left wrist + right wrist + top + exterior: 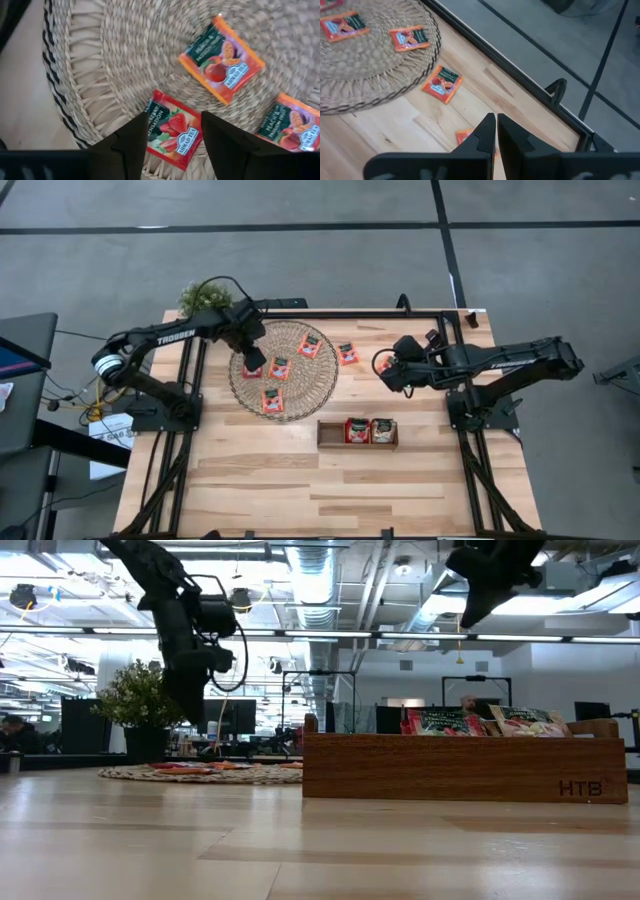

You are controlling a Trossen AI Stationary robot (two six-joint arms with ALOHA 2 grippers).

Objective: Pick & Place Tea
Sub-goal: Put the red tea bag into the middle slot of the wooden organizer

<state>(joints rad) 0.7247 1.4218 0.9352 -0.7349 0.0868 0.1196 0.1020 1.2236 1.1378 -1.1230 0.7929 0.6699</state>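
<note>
A round woven mat [310,385] lies on the wooden table with several tea sachets flat on it. My left gripper [251,362] hangs open above the mat's left part. Its two fingers stand on either side of a red strawberry sachet [172,131] without touching it; the low view shows the fingertips [190,710] well above the mat. Two orange sachets [221,59] [292,125] lie nearby on the mat. My right gripper [496,122] is shut and raised above the table right of the mat, with nothing in it. An orange sachet [465,136] lies on the wood below it.
The brown wooden tray [330,432] stands near the mat's front right, with a sachet in its middle part [357,430] and one in its right part [383,430]. Another sachet [347,353] lies on the wood beside the mat. A potted plant [203,297] stands at the far left corner.
</note>
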